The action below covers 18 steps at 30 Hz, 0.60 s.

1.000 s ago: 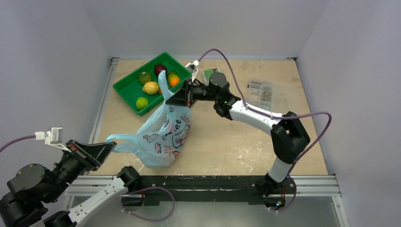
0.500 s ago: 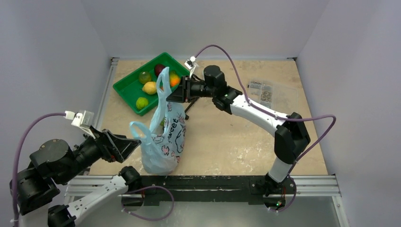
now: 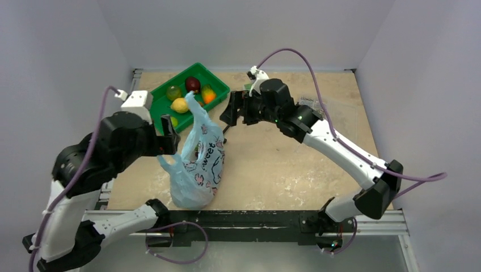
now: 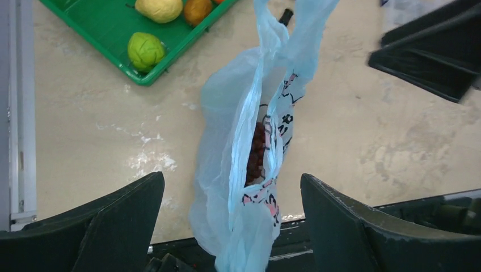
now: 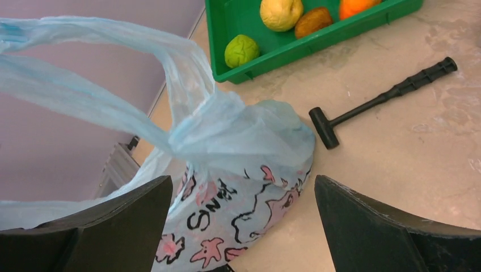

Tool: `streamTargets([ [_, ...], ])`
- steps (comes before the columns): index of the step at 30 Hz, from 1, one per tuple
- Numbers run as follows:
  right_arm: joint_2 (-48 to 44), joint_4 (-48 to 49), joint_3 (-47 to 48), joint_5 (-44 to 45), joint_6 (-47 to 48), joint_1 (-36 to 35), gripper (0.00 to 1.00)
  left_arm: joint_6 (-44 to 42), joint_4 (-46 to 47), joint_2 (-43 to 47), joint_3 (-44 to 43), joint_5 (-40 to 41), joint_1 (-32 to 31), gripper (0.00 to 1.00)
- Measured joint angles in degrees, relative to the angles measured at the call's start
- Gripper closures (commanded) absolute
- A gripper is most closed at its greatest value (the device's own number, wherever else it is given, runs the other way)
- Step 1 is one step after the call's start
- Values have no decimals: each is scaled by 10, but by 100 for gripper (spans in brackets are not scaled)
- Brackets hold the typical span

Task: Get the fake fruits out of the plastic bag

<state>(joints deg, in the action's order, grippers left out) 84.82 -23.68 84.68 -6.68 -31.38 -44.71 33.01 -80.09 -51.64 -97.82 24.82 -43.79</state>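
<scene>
Inside the plastic bag, a dark grape bunch shows.

Plastic bag half hides the grape bunch.

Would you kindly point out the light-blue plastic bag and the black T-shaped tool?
light-blue plastic bag (image 5: 255, 141), right wrist view, its bulging body.
black T-shaped tool (image 5: 374, 102), right wrist view, mid-shaft.

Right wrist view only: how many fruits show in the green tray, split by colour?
green fruit: 1
yellow fruit: 1
brownish fruit: 1
orange fruit: 1
Total: 4 in the green tray
</scene>
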Motion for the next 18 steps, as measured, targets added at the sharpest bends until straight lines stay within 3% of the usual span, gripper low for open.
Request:
streamTargets([
  [8,-77,2,-74,65,-65,-74,1,-31,84,-14,139,-136,149,11],
  [15,-54,35,-125,68,-127,-142,2,-37,149,9,212,-207,165,15],
  [18,-27,59,-125,66,-139,-146,2,-37,165,35,237,-230,166,23],
])
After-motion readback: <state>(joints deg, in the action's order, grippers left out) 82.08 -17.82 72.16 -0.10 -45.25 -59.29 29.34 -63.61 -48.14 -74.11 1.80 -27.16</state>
